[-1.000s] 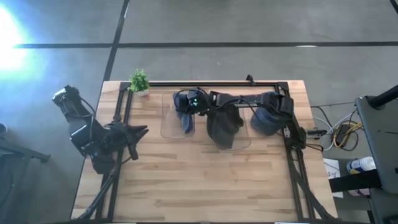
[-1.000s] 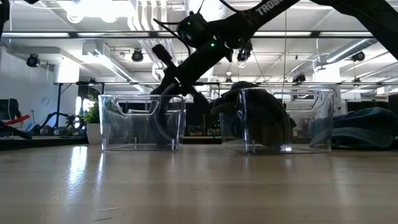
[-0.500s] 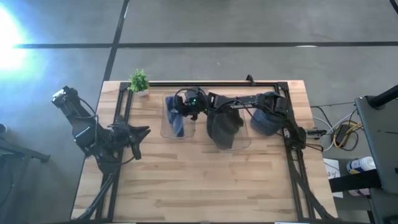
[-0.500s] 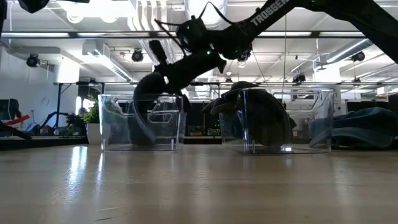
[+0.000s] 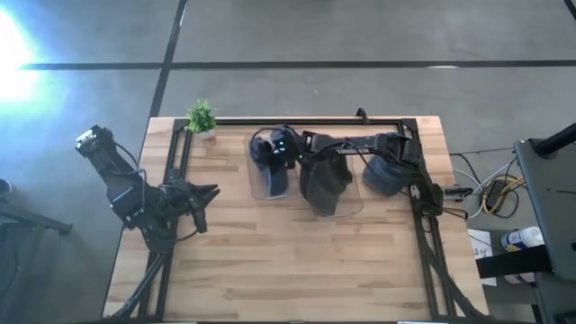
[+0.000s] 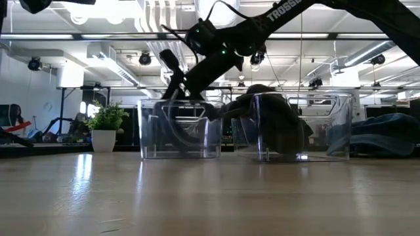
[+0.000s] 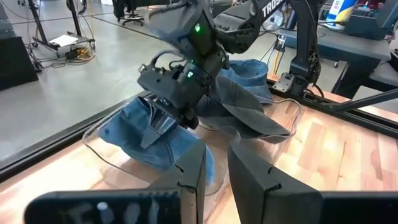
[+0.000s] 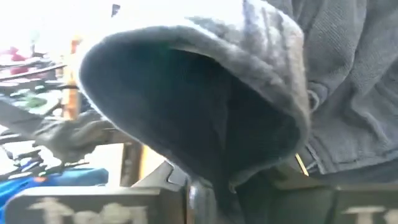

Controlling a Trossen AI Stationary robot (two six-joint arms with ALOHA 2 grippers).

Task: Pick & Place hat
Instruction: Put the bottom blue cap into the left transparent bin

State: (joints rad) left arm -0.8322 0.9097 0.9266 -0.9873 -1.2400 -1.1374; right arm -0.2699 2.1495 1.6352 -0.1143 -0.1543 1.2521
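Note:
A blue denim hat [image 7: 163, 148] lies in the left clear bin [image 5: 270, 187], which also shows in the low view [image 6: 180, 128]. My right gripper [image 7: 163, 122] reaches across from the table's right, dips into this bin and is shut on the hat. A dark hat [image 5: 324, 180] fills the second clear bin [image 6: 298, 124] beside it. Another blue hat [image 5: 385, 175] lies on the table at the far right. My left gripper [image 5: 203, 193] waits open and empty at the table's left, pointing toward the bins. My right gripper pinches the denim hat at its rim [image 8: 217, 180] between its two fingers. The fingers [image 7: 155, 127] slant down from above and from the table's right. The hat hangs open below them, and its lower part [image 7: 180, 158] lies in the bin.
A small potted plant [image 5: 202, 117] stands at the far left corner and shows in the low view [image 6: 105, 121]. Black frame rails [image 5: 176, 153] run along the table's left, far and right sides. The near half of the wooden table [image 5: 297, 261] is bare.
My right gripper, shut on the denim hat, swung toward the table's left and then came back toward the right. The left clear bin slid along the table toward the right, nearer the second bin, and the plant now shows beside it in the low view.

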